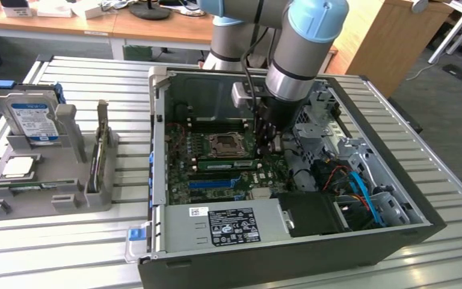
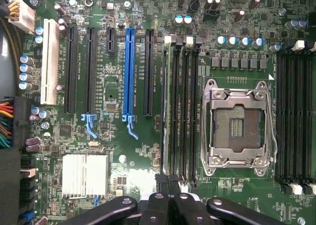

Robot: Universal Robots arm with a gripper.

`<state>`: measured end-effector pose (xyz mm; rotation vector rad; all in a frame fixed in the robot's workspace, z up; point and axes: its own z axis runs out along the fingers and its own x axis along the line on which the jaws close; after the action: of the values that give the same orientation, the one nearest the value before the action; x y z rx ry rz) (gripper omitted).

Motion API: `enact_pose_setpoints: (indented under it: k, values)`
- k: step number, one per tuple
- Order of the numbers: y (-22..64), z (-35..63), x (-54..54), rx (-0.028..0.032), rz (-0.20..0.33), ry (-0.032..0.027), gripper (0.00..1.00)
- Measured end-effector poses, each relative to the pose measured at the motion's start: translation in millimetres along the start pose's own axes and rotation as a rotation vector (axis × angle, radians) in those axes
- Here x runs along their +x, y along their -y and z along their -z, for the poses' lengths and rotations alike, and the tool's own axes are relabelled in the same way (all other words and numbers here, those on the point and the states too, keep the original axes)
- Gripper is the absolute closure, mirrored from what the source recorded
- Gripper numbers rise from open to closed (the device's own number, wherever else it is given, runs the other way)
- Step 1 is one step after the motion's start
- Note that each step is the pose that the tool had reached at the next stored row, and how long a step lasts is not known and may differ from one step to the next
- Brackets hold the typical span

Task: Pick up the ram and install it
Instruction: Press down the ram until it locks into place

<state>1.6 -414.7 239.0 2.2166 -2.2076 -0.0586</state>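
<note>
power supply (image 1: 219, 226): closest thing, sitting at the front of the open case (image 1: 408, 198)
ram (image 1: 229, 163): lying in a slot just beside the empty CPU socket (image 1: 225, 145)
end effector (image 1: 266, 146): fingers pinched together, nothing in them, right over the motherboard (image 2: 128, 158) by the ram
bench (image 1: 55, 253): drive (image 1: 35, 120) parked in a grey holder
</note>
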Motion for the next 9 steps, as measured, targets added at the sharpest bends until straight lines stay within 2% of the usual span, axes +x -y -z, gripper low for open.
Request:
enact_pose_setpoints:
  k: [9]
  values:
    - [0.1, -3.4, 0.1, -0.0001, 0.0, -0.0001, 0.89]
